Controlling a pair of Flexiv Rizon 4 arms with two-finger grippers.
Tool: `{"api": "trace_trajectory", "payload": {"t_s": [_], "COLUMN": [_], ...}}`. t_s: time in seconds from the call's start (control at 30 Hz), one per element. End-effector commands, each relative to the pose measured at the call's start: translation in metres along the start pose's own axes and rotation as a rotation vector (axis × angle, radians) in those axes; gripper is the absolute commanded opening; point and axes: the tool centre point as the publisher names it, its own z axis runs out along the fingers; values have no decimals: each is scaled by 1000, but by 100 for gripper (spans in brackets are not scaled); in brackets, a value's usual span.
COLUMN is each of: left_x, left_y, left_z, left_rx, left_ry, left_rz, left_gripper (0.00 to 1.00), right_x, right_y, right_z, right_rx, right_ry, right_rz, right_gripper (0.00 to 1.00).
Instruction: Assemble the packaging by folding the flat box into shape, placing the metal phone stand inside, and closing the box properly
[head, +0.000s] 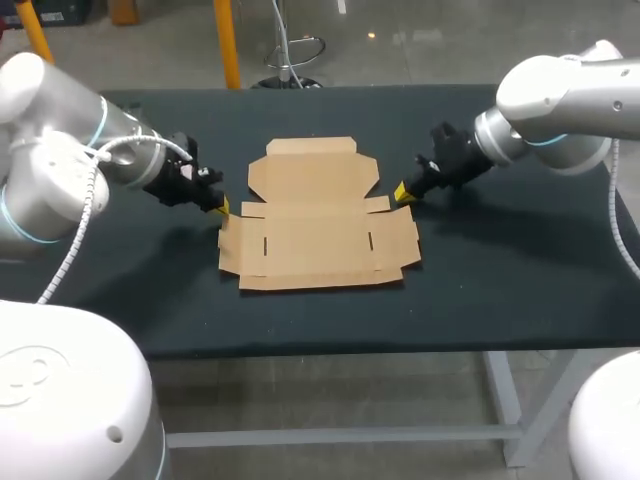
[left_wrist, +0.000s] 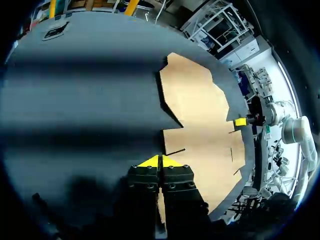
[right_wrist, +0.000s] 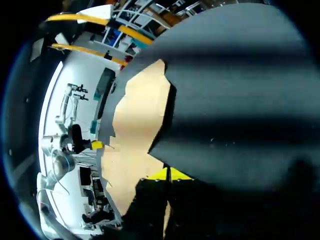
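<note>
The flat box (head: 318, 240) lies unfolded in the middle of the table (head: 500, 290). The left gripper (head: 222, 208) is at its left edge, yellow tips pressed together with nothing between them. The right gripper (head: 399, 192) is at the box's right edge, its tips likewise together and empty.

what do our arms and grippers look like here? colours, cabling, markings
Left arm and right arm: rounded white and silver-grey housings with light blue rings at the joints. A white corrugated hose runs along the left arm; another like it hangs by the right one. Left gripper and right gripper: black bodies, jaws tipped bright yellow. No markings legible.
</note>
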Motion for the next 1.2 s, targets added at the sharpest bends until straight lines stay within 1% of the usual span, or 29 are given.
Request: {"api": "trace_trajectory", "payload": {"t_s": [0.03, 0.2, 0.33, 0.4, 0.53, 0.63, 0.97, 1.2], "left_x": [-3, 3, 7, 5, 0, -6, -16, -18], "left_y": [-5, -13, -19, -24, -29, -33, -36, -30], "left_z": [9, 11, 10, 9, 12, 18, 32, 36], "left_rx": [-3, -18, -50, -73, -117, -144, -193, -205], "left_ry": [26, 39, 25, 35, 24, 42, 47, 64], "left_rz": [-1, 14, 22, 16, 36, 37, 33, 30], "left_gripper": [0, 0, 0, 0, 0, 0, 0, 0], "right_x": [-2, -2, -2, -3, -3, -4, -3, -3], "right_y": [0, 1, 3, 4, 5, 6, 6, 5], "right_z": [3, 3, 5, 6, 9, 10, 11, 15], "right_rx": [3, 5, 9, 13, 22, 25, 34, 42], "right_ry": [6, 5, 6, 6, 6, 7, 3, 4], "right_rz": [5, 12, 19, 21, 26, 28, 34, 45], "right_gripper": [0, 0, 0, 0, 0, 0, 0, 0]}}
